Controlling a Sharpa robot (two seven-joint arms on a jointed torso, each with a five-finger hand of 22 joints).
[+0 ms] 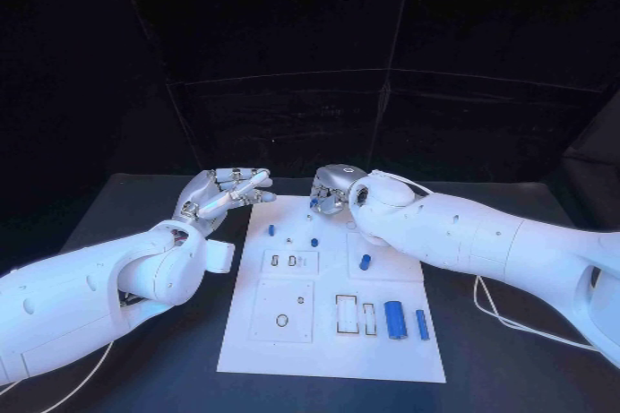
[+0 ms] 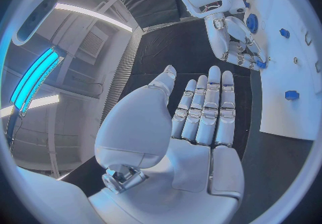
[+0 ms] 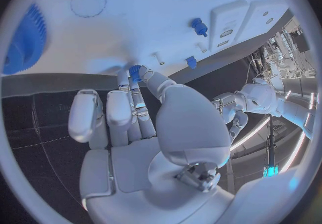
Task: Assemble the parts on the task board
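Note:
The white task board (image 1: 291, 337) lies in the middle of the black table. My right hand (image 1: 333, 191) hovers over the board's far edge with its fingers curled down. In the right wrist view its thumb and a finger pinch a small blue part (image 3: 136, 70) just above the board (image 3: 154, 15). The left wrist view shows the same part (image 2: 260, 64) at those fingertips. My left hand (image 1: 230, 191) is raised off the board's far left corner, fingers stretched out and holding nothing (image 2: 201, 111). Two blue cylinders (image 1: 394, 321) lie at the board's near right, and a small blue piece (image 1: 365, 262) lies mid-right.
A blue gear (image 3: 27, 39) sits on the board near my right hand. Small blue pieces (image 1: 274, 227) stand by the far left of the board. Rectangular slots (image 1: 347, 313) and a ring (image 1: 282, 321) mark the near half. A white cable (image 1: 497, 310) trails on the table at the right.

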